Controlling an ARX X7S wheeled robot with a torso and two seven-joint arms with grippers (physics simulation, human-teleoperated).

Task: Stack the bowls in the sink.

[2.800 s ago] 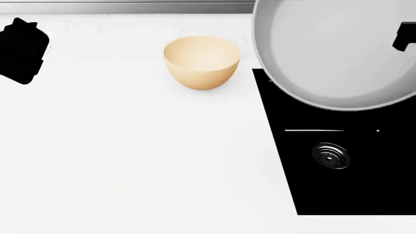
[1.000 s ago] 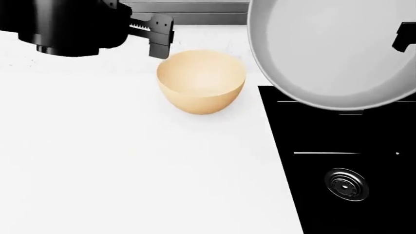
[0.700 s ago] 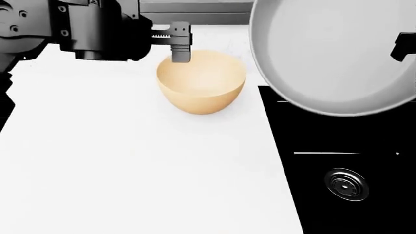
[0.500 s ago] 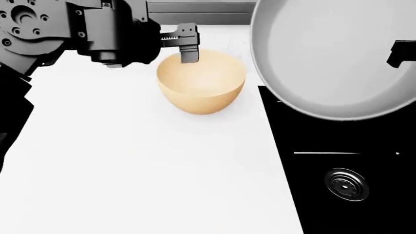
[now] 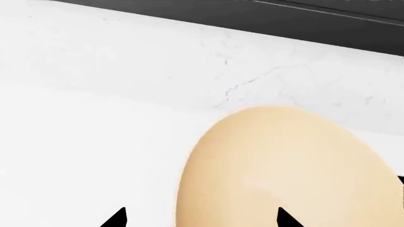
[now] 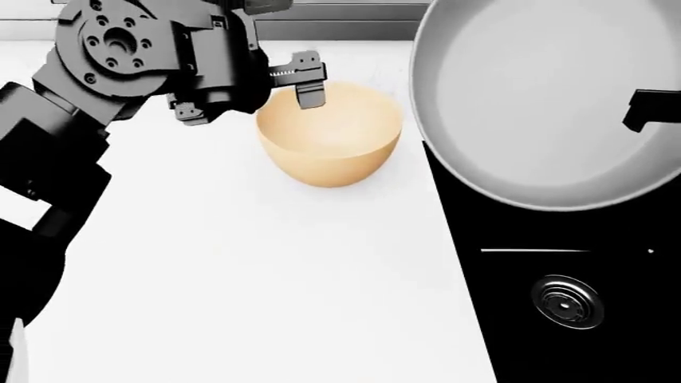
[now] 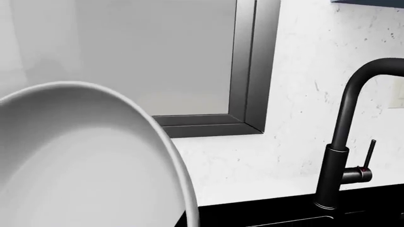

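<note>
Mid-task, by judgement: neither bowl in the glossy black rectangular sink (image 6: 575,319) yet. Wide shallow matte grey bowl (image 6: 532,88) held aloft over the sink, pinched at the rim by the right claw (image 6: 649,108). Small deep pale tan bowl (image 6: 330,132) upright on the white marble table (image 6: 234,271), just beside the sink. Left claw (image 5: 198,218) spread, straddling the tan bowl's rim. Next, likely: close on that rim, lift. No brands or writing legible anywhere.

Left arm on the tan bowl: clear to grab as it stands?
Probably yes. The left gripper is open at the tan bowl's rim, one finger over the inside. Nothing lies between them; the grey bowl is held off to the right.
</note>
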